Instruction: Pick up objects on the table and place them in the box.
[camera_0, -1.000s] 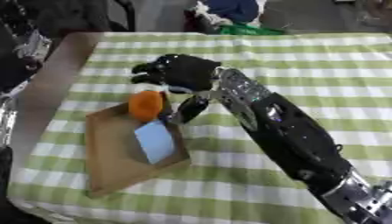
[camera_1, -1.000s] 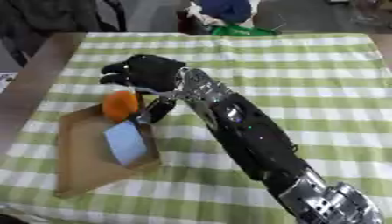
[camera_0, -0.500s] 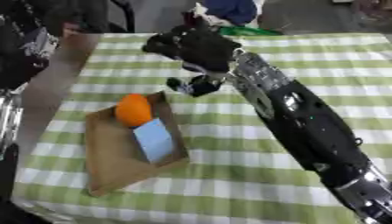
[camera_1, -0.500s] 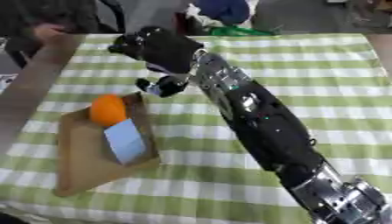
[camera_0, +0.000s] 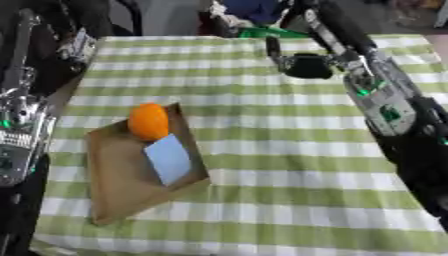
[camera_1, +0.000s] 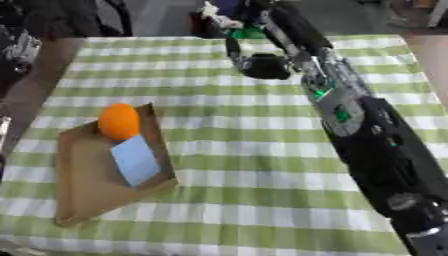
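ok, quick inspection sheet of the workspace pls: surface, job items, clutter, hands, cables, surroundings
Surface: table under a green-and-white checked cloth.
Job's things: cardboard box at the table's left; an orange round object sits in its far end, a light blue flat item lies beside it inside the box.
Clutter: nothing seen loose on the cloth.
Hands: right arm reaches in from the right, raised over the far side of the table; its black hand can be made out. Left hand partly seen at the top left; metal arm parts show at the left edge.
Cables: nothing seen.
Surroundings: blue and green items beyond the far edge.

Table (camera_0: 289, 130), green-white checked cloth; brown box (camera_0: 118, 180) on left part.
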